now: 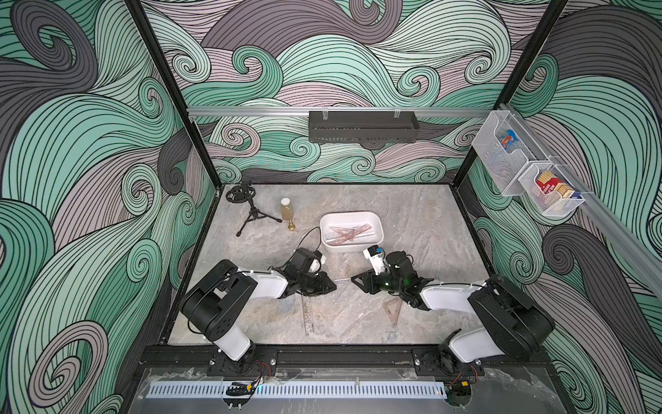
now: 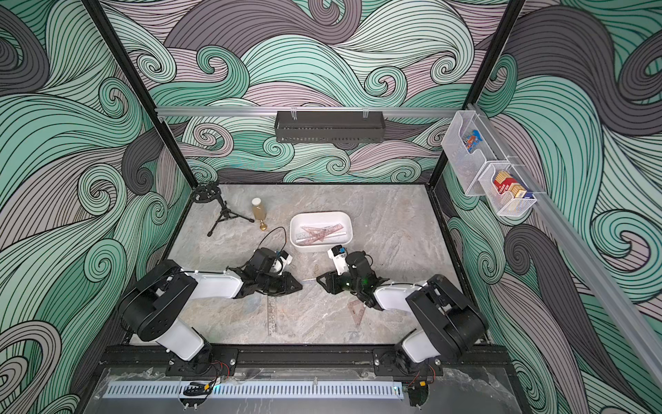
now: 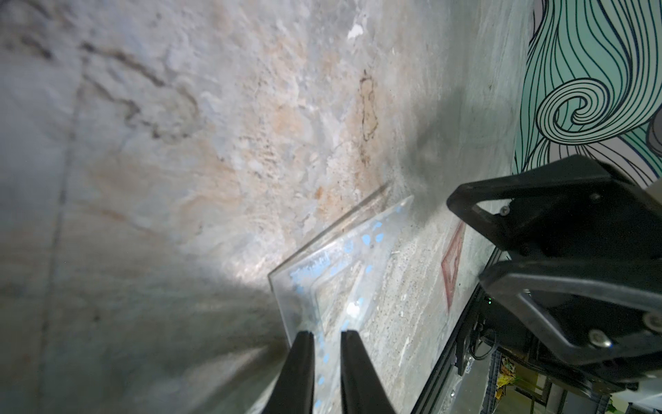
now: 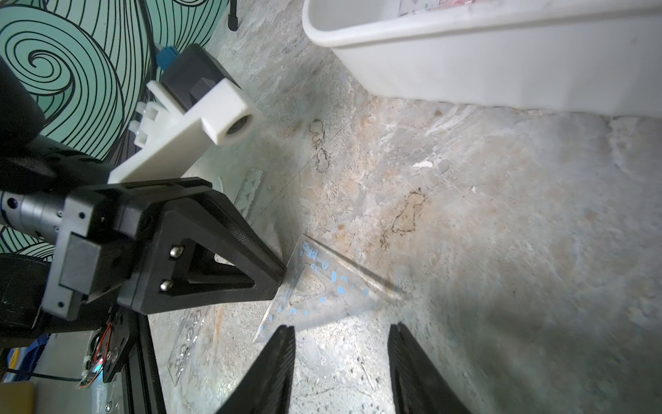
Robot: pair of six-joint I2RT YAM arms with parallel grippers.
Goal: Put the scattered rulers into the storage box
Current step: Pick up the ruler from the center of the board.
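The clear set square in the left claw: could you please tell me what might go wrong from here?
The left claw pinches the clear plastic triangular set square only near one edge, so it might swivel or slip out.
The open right claw sits close to its corner; closing off-target could knock it loose.
The shallow white plastic tub already holds rulers, so it may land propped up.

The clear triangular plastic set square (image 3: pixel 340 272) lost its nearer corner between the black fingers (image 3: pixel 301 362) of the left gripper (image 3: pixel 326 335) and the wrist picture's edge, and the marbled grey tabletop (image 3: pixel 107 179) close by was blurred. From overhead it was only a thin glint. The shallow white plastic tub (image 4: pixel 465 64) ran off the right wrist view. The pinkish rulers (image 1: pixel 349 233) inside overlapped too much to count.
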